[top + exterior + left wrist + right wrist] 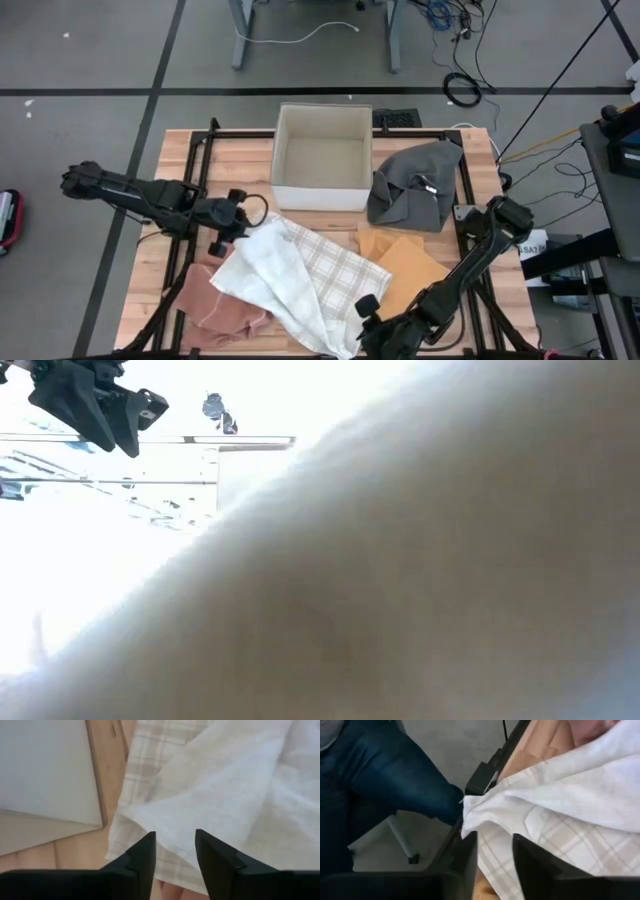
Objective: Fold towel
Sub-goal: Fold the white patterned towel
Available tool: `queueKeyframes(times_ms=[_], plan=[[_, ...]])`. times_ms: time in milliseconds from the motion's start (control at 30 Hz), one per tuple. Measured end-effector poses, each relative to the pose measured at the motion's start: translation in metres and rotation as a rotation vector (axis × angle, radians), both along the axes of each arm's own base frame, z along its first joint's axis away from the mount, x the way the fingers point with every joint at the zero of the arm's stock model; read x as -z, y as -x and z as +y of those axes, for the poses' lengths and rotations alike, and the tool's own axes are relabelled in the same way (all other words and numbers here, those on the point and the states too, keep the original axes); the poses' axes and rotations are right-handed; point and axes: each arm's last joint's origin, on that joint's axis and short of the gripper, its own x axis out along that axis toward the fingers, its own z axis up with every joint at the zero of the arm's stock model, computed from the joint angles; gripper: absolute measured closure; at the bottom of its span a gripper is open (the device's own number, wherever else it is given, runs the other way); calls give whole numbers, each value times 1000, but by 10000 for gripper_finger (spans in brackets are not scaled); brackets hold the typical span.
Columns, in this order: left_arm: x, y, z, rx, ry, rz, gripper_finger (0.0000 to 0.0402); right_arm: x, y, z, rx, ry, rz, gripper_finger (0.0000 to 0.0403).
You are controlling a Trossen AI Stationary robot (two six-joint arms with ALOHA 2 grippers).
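High view: the wooden table [180,150] carries a heap of cloths, and the white plaid towel [300,280] lies rumpled across its near middle, one flap turned over itself. A grey cloth [415,185] sits far right, an orange cloth [405,265] just right of the towel, and a pink cloth [215,305] at the near left. The white box [322,158] at the far middle looks empty.

The left gripper [222,238] hovers at the towel's left edge, its fingers [142,857] parted with nothing between them. The right gripper [368,312] is at the near right corner, fingers [530,855] likewise apart and empty. I'd judge a fold has just been laid; next, each gripper needs a fresh edge to pinch.
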Motion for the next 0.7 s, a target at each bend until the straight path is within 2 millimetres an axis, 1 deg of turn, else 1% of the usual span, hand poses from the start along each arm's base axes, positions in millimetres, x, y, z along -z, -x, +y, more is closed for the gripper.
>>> queueKeyframes(times_ms=[100,167,233,333,533,700], plan=[[4,-4,-2,5,-6,27,249,0,0,0,24,-16,2,253],[8,-9,-3,4,-14,53,249,0,0,0,55,-15,-5,240],[12,-13,-3,0,-24,80,248,0,-1,-1,94,-3,-24,235],[21,-22,-5,0,-35,126,248,4,-4,-1,117,-8,-43,238],[45,-42,-10,-1,-63,243,247,32,-13,-5,144,-64,-41,256],[67,-54,-13,1,-86,353,247,57,-18,-17,180,-187,-5,265]])
